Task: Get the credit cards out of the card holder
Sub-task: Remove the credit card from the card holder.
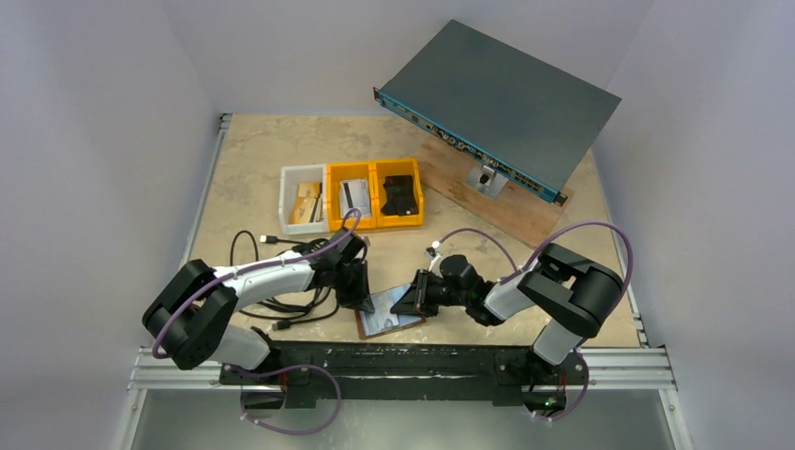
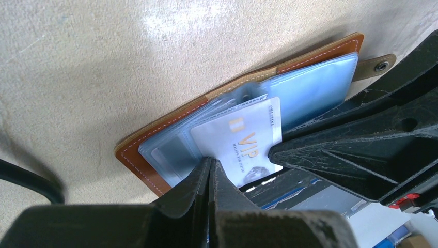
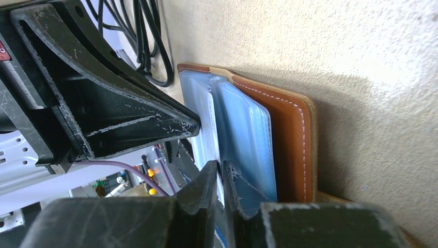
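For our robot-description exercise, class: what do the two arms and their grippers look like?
Both the left arm and right arm have chunky black joints joined by white-grey links, and a purple cable loops along each. The left gripper and right gripper each carry two black, tapering fingers with ribbed, scratched surfaces. No markings can be read.

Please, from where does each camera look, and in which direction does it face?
Top external: above and behind the bases, looking down at the table; both arms show, meeting over the card holder.
Left wrist: low, looking along the shut left gripper at the VIP card in the card holder.
Right wrist: low, from the opposite side, along the right gripper, closed on that card's edge.
Both wrist views share card holder, VIP card and the other gripper.
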You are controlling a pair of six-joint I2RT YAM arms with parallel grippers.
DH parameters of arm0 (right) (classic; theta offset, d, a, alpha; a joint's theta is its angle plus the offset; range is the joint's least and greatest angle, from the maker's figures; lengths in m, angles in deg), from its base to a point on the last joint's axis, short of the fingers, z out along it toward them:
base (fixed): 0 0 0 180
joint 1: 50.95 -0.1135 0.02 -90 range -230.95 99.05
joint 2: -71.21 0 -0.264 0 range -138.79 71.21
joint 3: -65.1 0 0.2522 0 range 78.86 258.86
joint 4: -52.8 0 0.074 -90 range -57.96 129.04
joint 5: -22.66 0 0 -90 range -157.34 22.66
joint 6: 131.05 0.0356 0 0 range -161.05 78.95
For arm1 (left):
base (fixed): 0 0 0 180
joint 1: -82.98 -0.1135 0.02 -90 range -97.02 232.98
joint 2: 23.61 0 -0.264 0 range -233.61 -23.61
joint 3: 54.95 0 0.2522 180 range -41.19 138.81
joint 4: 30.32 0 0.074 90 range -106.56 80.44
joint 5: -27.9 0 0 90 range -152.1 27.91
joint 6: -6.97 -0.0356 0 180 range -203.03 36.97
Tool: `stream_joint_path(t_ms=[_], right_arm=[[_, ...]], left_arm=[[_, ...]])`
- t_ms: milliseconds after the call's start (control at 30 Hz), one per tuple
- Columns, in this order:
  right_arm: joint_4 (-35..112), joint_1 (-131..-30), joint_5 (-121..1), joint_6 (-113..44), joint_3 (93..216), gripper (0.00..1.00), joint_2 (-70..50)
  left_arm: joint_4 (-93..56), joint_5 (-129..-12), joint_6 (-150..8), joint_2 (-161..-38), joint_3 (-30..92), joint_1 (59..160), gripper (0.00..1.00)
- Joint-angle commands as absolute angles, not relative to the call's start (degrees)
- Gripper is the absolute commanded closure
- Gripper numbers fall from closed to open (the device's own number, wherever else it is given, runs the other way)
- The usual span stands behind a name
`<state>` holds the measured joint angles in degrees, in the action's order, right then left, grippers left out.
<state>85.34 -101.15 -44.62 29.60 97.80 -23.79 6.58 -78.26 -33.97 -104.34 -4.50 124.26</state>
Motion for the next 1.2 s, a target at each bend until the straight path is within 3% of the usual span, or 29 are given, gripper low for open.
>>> stream_joint_path(t_ms=[0, 133, 700, 833, 900, 1067, 1167], right_arm=[[88.33, -100.88, -43.86, 29.79, 97.32, 0.96, -23.74], [86.56, -100.83, -44.70, 29.24, 97.32, 1.00, -22.77], [76.08, -100.79, -49.66, 25.16, 97.67, 1.00, -18.06], [78.48, -100.80, -48.34, 25.36, 97.93, 0.85, -20.24], [80.36, -100.74, -47.62, 25.98, 97.93, 0.83, -21.54], [85.01, -100.77, -46.26, 28.07, 97.28, 0.85, -23.86], [85.64, -100.72, -46.36, 28.56, 96.82, 0.91, -23.70]], left_arm=[[9.67, -71.85, -35.16, -105.61, -5.50, 124.12, 1.00], [10.85, -71.03, -35.51, -105.14, -5.50, 123.56, 1.00], [12.12, -70.22, -36.49, -105.18, -5.77, 122.10, 1.00], [11.92, -70.57, -36.74, -105.31, -5.68, 122.10, 1.00], [11.83, -70.70, -36.87, -105.49, -5.55, 122.16, 1.00], [11.92, -70.71, -36.87, -105.54, -5.50, 122.10, 1.00], [12.21, -70.35, -36.88, -105.61, -5.34, 122.14, 1.00]])
